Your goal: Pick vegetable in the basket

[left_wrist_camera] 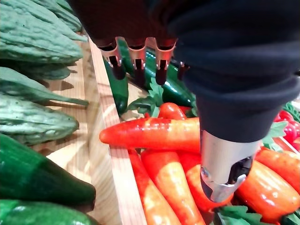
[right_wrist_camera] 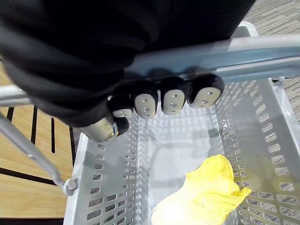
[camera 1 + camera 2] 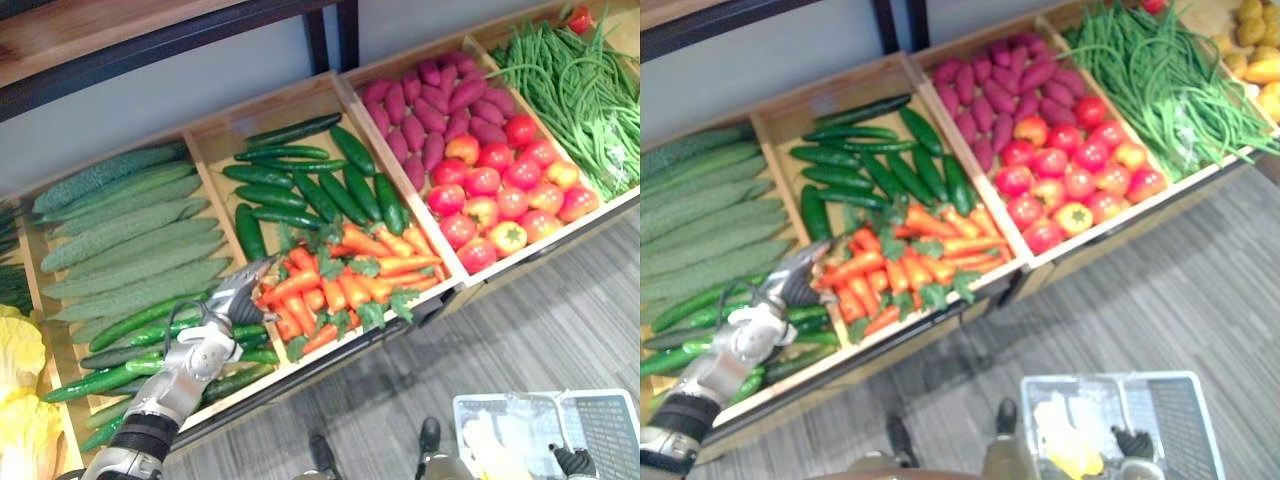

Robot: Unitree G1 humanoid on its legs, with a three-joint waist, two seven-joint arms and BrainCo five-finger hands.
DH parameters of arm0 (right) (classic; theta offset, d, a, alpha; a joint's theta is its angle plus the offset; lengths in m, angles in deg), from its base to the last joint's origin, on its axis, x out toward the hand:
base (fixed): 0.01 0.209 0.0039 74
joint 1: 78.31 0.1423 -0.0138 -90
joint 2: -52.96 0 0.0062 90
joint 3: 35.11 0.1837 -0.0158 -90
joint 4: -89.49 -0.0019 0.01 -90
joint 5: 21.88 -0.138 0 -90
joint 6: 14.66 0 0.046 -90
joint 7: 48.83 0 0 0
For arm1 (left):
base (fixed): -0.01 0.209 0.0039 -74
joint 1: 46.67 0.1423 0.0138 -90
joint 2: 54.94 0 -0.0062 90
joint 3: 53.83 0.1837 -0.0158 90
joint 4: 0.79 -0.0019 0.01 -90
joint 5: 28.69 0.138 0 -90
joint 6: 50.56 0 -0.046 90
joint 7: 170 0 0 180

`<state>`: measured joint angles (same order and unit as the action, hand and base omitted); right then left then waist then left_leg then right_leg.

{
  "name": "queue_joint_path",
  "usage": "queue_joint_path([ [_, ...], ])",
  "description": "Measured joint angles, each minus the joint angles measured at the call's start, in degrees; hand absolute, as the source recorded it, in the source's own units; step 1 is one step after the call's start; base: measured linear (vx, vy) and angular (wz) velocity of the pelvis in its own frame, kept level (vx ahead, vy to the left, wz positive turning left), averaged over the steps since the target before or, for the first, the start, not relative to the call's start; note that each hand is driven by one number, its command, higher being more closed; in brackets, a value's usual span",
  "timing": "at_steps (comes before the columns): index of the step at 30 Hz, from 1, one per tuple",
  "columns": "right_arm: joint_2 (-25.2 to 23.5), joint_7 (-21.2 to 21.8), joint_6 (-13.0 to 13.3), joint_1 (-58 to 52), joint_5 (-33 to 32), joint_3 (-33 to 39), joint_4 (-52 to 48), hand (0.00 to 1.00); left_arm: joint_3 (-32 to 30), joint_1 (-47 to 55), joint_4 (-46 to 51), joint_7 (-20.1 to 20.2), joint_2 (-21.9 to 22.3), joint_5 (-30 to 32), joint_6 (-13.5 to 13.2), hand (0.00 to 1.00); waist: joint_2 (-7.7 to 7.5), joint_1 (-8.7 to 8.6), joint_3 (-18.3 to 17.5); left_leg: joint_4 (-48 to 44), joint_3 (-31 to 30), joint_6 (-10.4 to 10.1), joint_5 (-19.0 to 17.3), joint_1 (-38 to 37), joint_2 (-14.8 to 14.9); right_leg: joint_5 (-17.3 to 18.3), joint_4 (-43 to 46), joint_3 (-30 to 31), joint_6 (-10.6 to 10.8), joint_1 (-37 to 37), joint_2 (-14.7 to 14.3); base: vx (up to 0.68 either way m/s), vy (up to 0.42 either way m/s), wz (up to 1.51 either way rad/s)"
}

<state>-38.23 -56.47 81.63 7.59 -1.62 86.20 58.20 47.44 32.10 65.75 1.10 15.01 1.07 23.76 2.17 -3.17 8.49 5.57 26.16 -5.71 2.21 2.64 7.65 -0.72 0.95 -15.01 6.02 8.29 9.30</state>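
1. Eye views: L hand (image 3: 238, 295) hovering over carrots (image 3: 350, 275), compartment's left edge.
2. L wrist: fingers (image 1: 137, 56) lying straight, wide, holding 0.
3. R wrist: R hand (image 2: 159, 101) gripping handle (image 2: 243, 51) of basket (image 2: 262, 140); 1 yellow veg (image 2: 206, 192) lying inside; carrot grab not yet done.

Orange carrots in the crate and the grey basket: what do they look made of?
Orange carrots: likely moulded plastic, glossy; hard highlights, uniform colour. Pale grey slotted basket: matt plastic, moulded slot grid; its silver handle bar looks like metal, though painted plastic is possible.
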Motion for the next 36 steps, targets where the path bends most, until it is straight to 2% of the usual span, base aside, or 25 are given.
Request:
queue_joint_path([
  [8, 0.0, -1.0, 0.0, 0.6, 0.0, -0.3, -0.1, 1.00, 2.4, -0.3, -1.1, -0.4, 0.1, 1.4, 0.0, 0.00, -0.10, 0.14, 1.2, 0.3, 0.2, 0.0, 0.0, 0.7, 0.0, -1.0, 0.0, 0.8, 0.1, 1.1, 0.0, -0.08, -0.019, -0.03],
  [16, 0.0, -1.3, -0.2, 0.6, 0.0, -0.4, -1.5, 1.00, 3.0, -4.9, -6.2, -3.2, 0.5, 3.1, 0.2, 0.00, 0.14, 0.32, 1.5, 0.2, 1.1, 0.1, 0.1, 1.0, 0.0, -1.1, 0.0, 1.3, 0.2, 1.7, -0.1, 0.00, -0.014, -0.03],
  [23, 0.0, -1.6, -0.1, 0.9, 0.0, -0.7, -1.5, 1.00, 3.8, -9.5, -9.1, -4.0, 2.8, 5.3, 3.3, 0.00, 0.14, -0.08, 1.5, 0.0, 1.4, 0.1, 0.1, 0.9, -0.1, -1.1, -0.3, 1.5, 0.2, 1.5, -0.1, 0.01, -0.007, -0.01],
  [30, -0.1, -1.7, -0.2, 0.9, 0.0, -0.8, -1.5, 1.00, 4.1, -9.6, -11.2, -4.1, 4.6, 5.3, 4.7, 0.00, 0.13, -0.72, 1.5, 0.0, 1.5, 0.1, 0.1, 0.8, -0.1, -1.1, -0.3, 1.4, 0.2, 1.5, -0.1, 0.00, -0.005, 0.00],
  [36, -0.2, -1.7, -0.4, 0.9, -0.1, -0.9, -1.5, 1.00, 4.1, -9.7, -11.2, -4.1, 5.6, 5.3, 4.7, 0.00, 0.10, -1.14, 1.5, 0.0, 1.4, 0.1, 0.1, 0.8, -0.1, -1.2, -0.3, 1.4, 0.1, 1.5, -0.1, 0.00, 0.000, 0.00],
])
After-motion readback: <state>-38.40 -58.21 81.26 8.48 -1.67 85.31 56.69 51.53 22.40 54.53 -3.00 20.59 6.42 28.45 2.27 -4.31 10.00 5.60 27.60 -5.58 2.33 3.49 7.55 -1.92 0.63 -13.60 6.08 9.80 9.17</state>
